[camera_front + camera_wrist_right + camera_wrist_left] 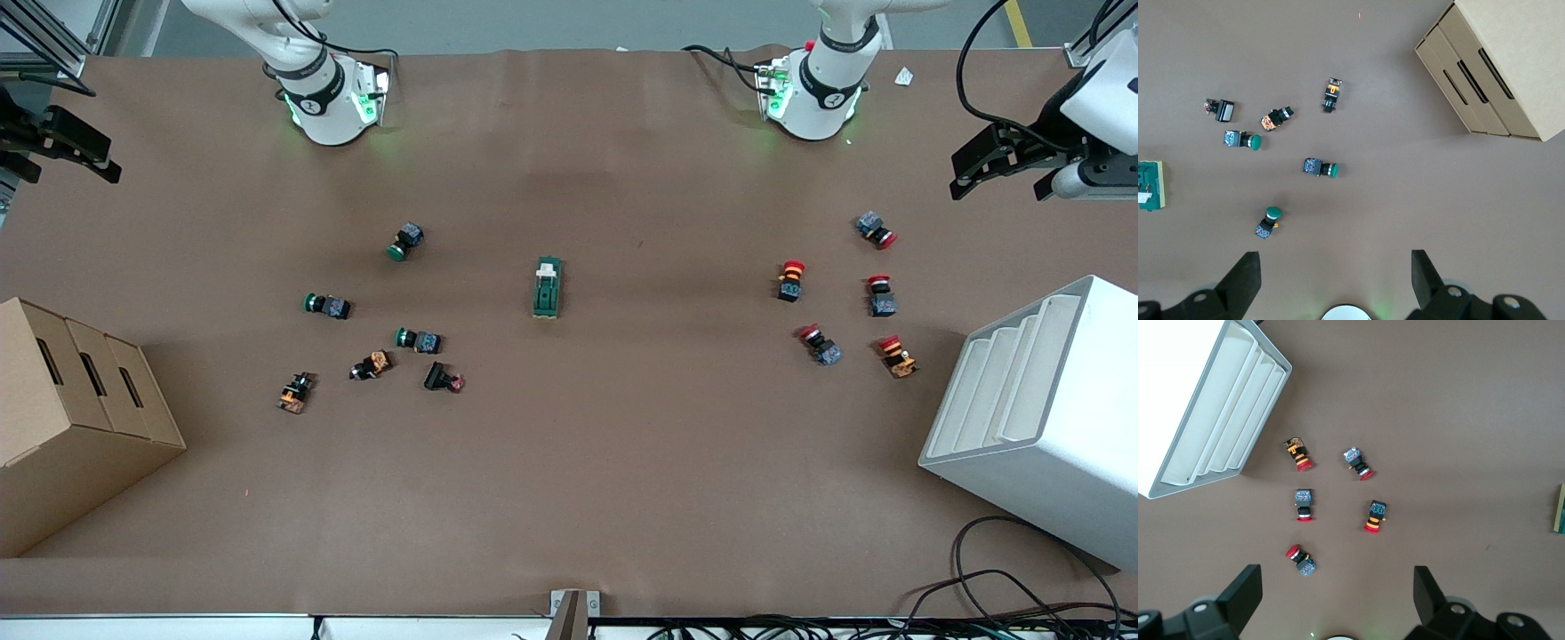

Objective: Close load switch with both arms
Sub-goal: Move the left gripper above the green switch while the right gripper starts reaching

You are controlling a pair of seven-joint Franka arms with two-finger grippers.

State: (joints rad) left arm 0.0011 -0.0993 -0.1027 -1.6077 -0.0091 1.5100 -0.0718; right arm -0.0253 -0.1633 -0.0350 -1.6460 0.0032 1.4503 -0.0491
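Observation:
The load switch (548, 287), a dark green block with a white toggle at the end toward the arm bases, lies at the table's middle. It shows at the edge of the right wrist view (1150, 186) and as a sliver in the left wrist view (1560, 509). My left gripper (996, 182) is open and empty, held high over the left arm's end of the table; its wrist view (1337, 587) looks down on red push buttons. My right gripper (71, 164) is open and empty, high over the right arm's end; its wrist view (1335, 273) looks down on green push buttons.
Several red push buttons (880, 294) lie toward the left arm's end, beside a white slotted rack (1049, 409). Green and other small buttons (418, 340) lie toward the right arm's end, beside a cardboard box (71, 418). Cables (1005, 587) lie at the near edge.

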